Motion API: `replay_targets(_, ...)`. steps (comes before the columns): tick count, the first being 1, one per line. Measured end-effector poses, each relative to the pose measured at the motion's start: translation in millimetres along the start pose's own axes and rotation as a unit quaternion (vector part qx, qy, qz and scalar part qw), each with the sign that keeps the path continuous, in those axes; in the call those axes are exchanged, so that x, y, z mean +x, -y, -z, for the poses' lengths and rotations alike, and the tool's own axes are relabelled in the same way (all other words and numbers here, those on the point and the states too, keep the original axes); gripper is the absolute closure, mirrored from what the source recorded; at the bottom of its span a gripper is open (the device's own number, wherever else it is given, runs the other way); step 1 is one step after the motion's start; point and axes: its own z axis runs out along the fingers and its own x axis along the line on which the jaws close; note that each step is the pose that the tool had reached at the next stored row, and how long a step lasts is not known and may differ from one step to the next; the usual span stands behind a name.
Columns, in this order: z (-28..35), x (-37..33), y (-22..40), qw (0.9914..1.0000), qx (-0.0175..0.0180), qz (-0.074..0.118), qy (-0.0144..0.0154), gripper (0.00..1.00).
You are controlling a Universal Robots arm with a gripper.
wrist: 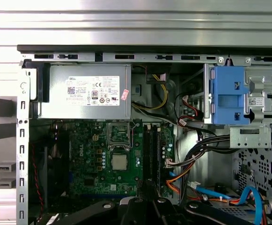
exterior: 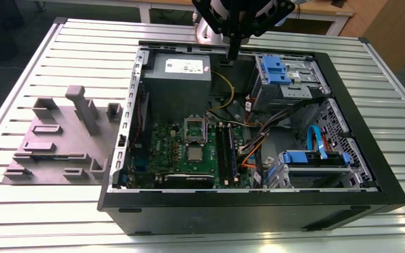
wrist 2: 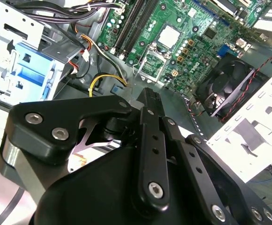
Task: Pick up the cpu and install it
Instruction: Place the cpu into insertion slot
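The cpu (exterior: 194, 153), a small silvery square, lies flat in the dark socket on the green motherboard (exterior: 162, 147) inside the open computer case. Both wrist views also show the cpu (wrist: 119, 161) (wrist 2: 168, 35). The socket's metal frame (wrist: 118, 132) stands flipped up beside it, toward the power supply. My gripper (exterior: 233, 55) hangs over the case's far wall, beside the power supply (exterior: 181, 68) and well away from the cpu. Its black fingers are shut together with nothing between them, as the second wrist view of the gripper (wrist 2: 150, 93) shows.
A grey fixture (exterior: 55, 142) with upright blocks lies at the exterior view's left of the case. Blue drive brackets (exterior: 280, 71), bundled cables (exterior: 259, 142), memory slots (exterior: 225, 147) and a black fan (wrist 2: 229, 84) crowd the case. The case (exterior: 371, 153) rests on a slatted metal table (exterior: 83, 47).
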Motion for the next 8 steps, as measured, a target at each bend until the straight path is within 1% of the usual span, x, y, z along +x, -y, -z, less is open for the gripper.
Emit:
replay_targets(3, -0.8, 0.0, 0.1, 1.00000, -0.0001, 0.000, 0.0001, 0.90)
replay_targets(8, -9.7, 0.2, 0.2, 1.00000, -0.0007, 0.000, 0.0001, 0.90)
